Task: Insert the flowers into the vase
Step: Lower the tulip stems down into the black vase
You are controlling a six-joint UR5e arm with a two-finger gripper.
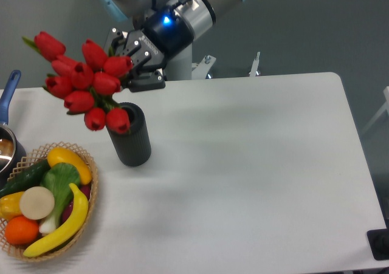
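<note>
A bunch of red tulips, the flowers (85, 82), hangs in the air at the upper left, tilted with the buds pointing left and up. My gripper (132, 67) is shut on the stems at the bunch's right end. The dark ribbed vase (130, 138) stands upright on the white table just below the bunch. The lowest buds overlap the vase's mouth in this view, so part of the rim is hidden. I cannot tell whether any bud touches the vase.
A wicker basket (85, 192) with banana, orange, cucumber and other produce sits at the front left. A blue-handled pot (7, 137) pokes in at the left edge. The arm's base (176, 67) stands behind the table.
</note>
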